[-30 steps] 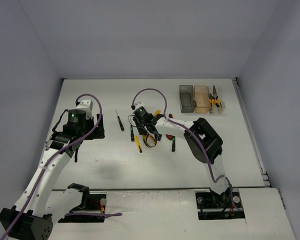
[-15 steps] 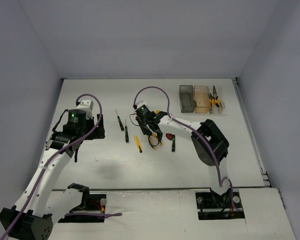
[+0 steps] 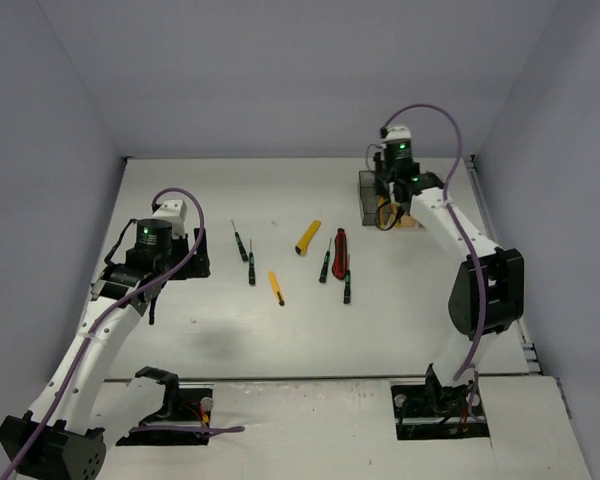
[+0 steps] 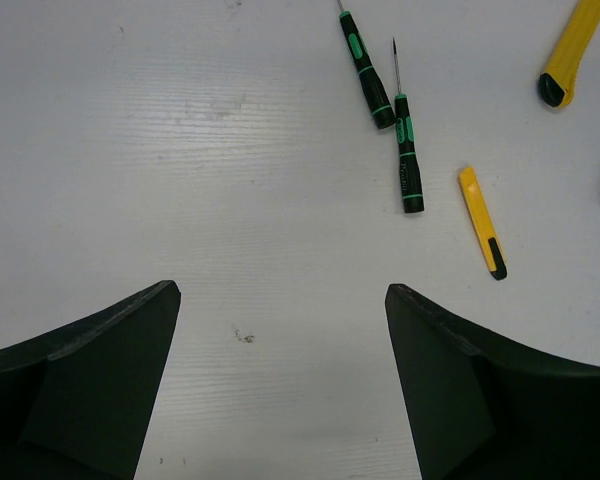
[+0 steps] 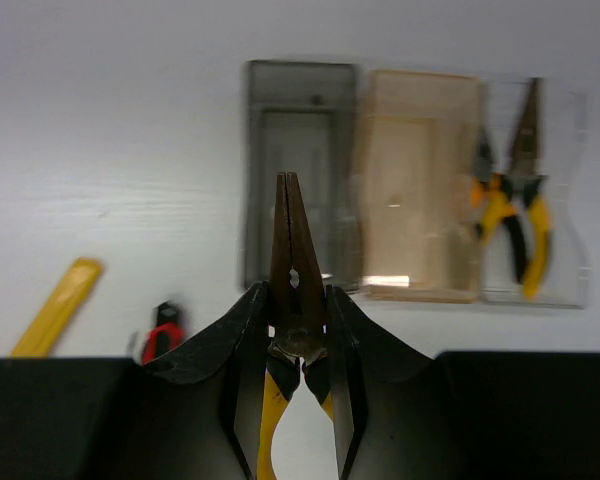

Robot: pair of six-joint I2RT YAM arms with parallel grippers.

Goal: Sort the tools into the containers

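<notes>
Tabletop (image 5: 110, 150) bins (image 5: 300, 120) blur behind right gripper's (image 5: 298, 295) pliers (image 5: 295, 250).

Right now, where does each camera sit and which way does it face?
Top external: above and behind, looking down on the table; left arm, right arm show.
Left wrist: looks down at two screwdrivers and a small yellow utility knife; its open fingers below.
Right wrist: faces three bins; its fingers hold pliers.
Shared: top view shows that knife.
</notes>
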